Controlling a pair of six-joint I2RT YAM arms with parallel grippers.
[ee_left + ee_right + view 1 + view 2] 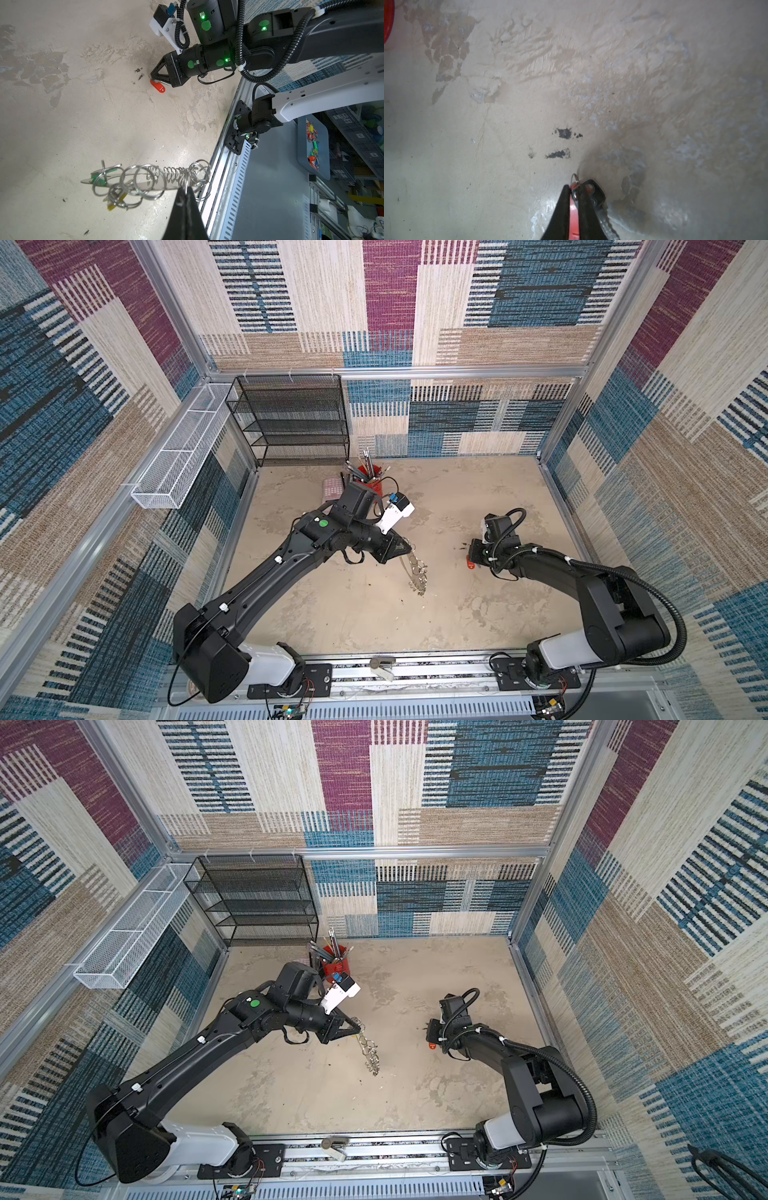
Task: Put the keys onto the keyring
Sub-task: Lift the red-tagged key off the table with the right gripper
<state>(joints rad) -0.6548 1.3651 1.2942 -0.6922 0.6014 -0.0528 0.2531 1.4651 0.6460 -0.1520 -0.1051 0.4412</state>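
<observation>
The left end effector (185,190) is pinched fully together on the edge of the keyring (145,181), which hangs from it over the middle of the desk (457,614). The right end effector (574,190) is almost closed, with the red key (574,214) clamped between its fingers low over the desk and well apart from the keyring (whether the key touches the surface cannot be told).

Both top views give only the dangling rings and a speck of red under the right end effector. The left wrist view adds a green tag (97,176) and a yellow tag (116,205) already among the rings. The right wrist view alone shows the key's silver blade beside its red tag, and its small split ring.
</observation>
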